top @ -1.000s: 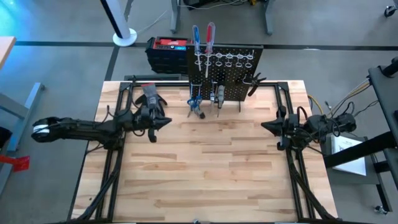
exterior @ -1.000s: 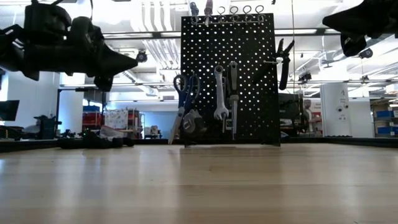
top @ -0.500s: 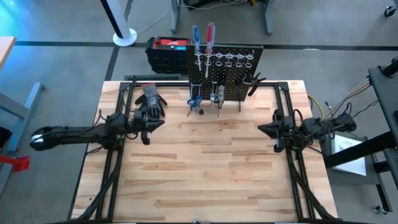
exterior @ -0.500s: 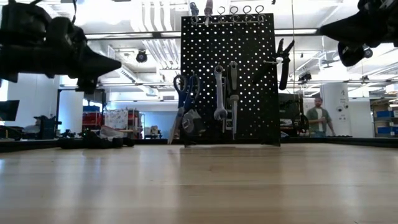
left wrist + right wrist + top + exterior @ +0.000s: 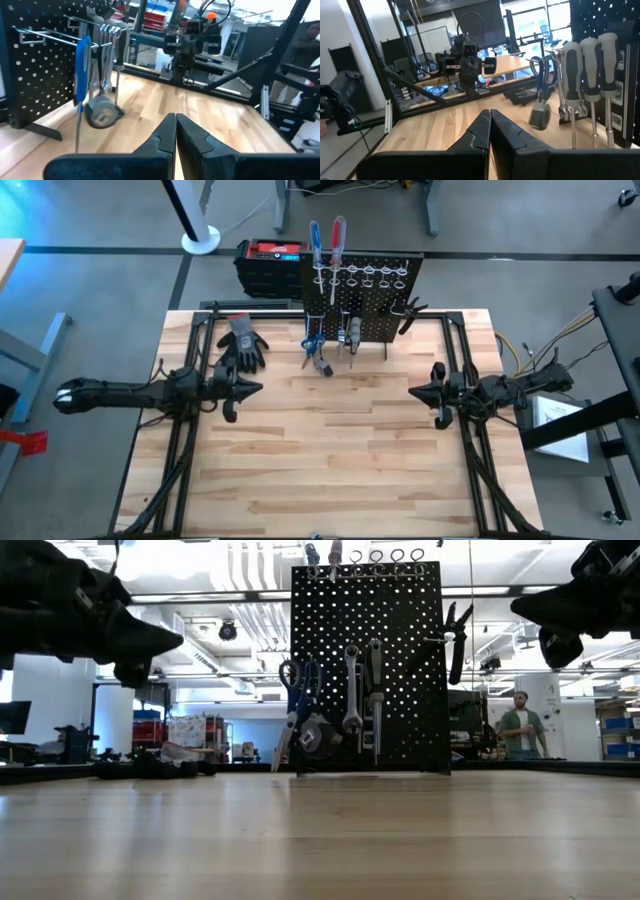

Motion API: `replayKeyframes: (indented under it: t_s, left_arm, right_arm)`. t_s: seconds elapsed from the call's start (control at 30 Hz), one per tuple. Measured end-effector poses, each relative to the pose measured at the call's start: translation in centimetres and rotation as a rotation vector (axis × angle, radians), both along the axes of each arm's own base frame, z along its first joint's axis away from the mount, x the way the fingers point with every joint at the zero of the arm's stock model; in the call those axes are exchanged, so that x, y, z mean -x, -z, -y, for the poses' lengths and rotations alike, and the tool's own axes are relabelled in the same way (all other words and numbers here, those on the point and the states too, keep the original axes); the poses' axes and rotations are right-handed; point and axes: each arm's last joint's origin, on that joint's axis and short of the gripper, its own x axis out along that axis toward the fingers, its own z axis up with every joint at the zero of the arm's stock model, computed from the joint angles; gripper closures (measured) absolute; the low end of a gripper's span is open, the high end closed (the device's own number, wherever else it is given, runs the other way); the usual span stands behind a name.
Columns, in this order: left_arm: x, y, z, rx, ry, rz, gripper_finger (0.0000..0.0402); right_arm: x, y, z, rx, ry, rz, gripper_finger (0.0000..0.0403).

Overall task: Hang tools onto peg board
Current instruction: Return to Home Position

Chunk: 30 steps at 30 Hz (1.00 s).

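High view puts the black perforated peg board upright at the 12 o'clock edge of the wooden table. A blue-handled screwdriver and a red-handled screwdriver stand up out of its top edge. Across the low view, blue-handled scissors, silver wrenches and grey-handled screwdrivers hang down its face, and dark pliers hang off a peg on its 3 o'clock side.

The left gripper hovers at 9 o'clock, the right gripper at 3 o'clock, tips facing each other, well apart. Both have their fingers pressed together on nothing. Grey-black gloves lie near 11 o'clock, and a red-topped black box sits behind the board.
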Motion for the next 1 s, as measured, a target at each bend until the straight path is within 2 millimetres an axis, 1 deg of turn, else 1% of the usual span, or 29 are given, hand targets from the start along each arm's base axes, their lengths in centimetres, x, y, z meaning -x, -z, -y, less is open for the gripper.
replayKeyframes:
  t_s: [0.1,0.27,0.43,0.5,0.7,0.87,1.0]
  left_arm:
    - [0.4,-0.1,0.1,-0.017,-0.012,-0.012,0.0401]
    - [1.4,-0.3,0.2,-0.021,-0.034,-0.033,0.0401]
    - [2.6,-0.8,0.3,-0.011,-0.034,0.043,0.0401]
    - [2.7,-1.0,0.3,-0.008,-0.029,0.051,0.0401]
    - [2.5,-0.3,0.3,0.006,-0.005,0.016,0.0401]
    - [2.5,-0.2,0.4,-0.001,0.011,0.019,0.0401]
    - [2.5,-0.2,0.5,-0.004,0.017,0.018,0.0401]
  right_arm:
    - [0.0,-0.2,0.0,-0.005,-0.001,0.008,0.0403]
    - [0.3,-1.3,0.1,0.002,0.000,0.022,0.0403]
    - [0.5,-1.9,0.2,0.014,0.001,0.002,0.0403]
    - [0.5,-1.8,0.2,0.013,0.001,-0.003,0.0403]
    - [0.4,-1.6,0.2,-0.005,0.009,-0.015,0.0403]
    - [0.5,-1.4,0.1,0.024,-0.015,-0.034,0.0403]
    - [0.5,-1.5,0.1,0.025,-0.023,-0.014,0.0403]
